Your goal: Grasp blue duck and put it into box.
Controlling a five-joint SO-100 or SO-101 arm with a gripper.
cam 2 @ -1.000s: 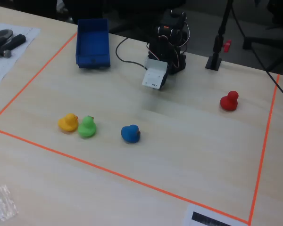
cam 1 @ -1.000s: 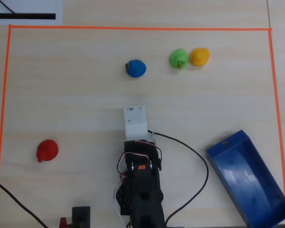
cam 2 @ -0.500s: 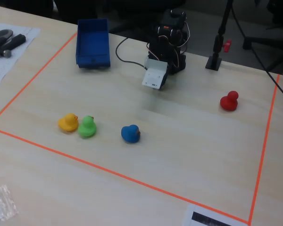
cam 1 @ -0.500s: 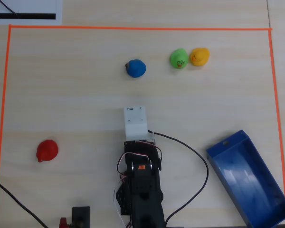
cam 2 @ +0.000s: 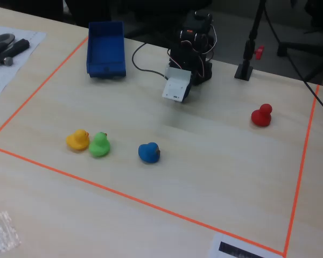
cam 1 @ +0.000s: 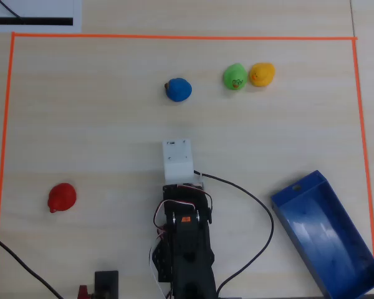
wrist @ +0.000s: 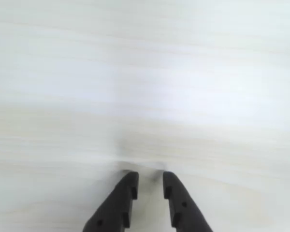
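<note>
Nearest in the wrist view: gripper (wrist: 150, 180), two black fingers (wrist: 117, 205) rising from the bottom edge, tips slightly apart with a narrow gap, clamped on nothing, over bare pale wood, blurred beyond. In the overhead view, arm (cam 1: 186, 249) at the bottom edge near the middle, white wrist block (cam 1: 177, 159) pointing up the frame, black cable (cam 1: 255, 205) looping off to the right. Box (cam 1: 327, 233) in the bottom right corner of the taped area, lying at an angle, open and holding nothing, small tab on its upper left end. Red duck (cam 1: 62, 197) well off toward the left edge, alone. Blue duck (cam 1: 178, 89) farther up, almost straight ahead of the gripper, well apart from it and from the box, sitting on the table (cam 1: 100, 124). Green duck (cam 1: 235, 76) and yellow duck (cam 1: 261, 74) to its right, nearer the top edge, just beside each other, apparently touching. Dark marks on the green duck's front, too small to read. Orange tape (cam 1: 174, 37) framing the work area on three sides. In the fixed view, from the opposite side: white label (cam 2: 239, 250) with a dark printed bar at the near edge, text unreadable; clear plastic bag (cam 2: 1, 231) at the near left corner; printed sheet with tools (cam 2: 5, 45) at the far left, writing illegible.
</note>
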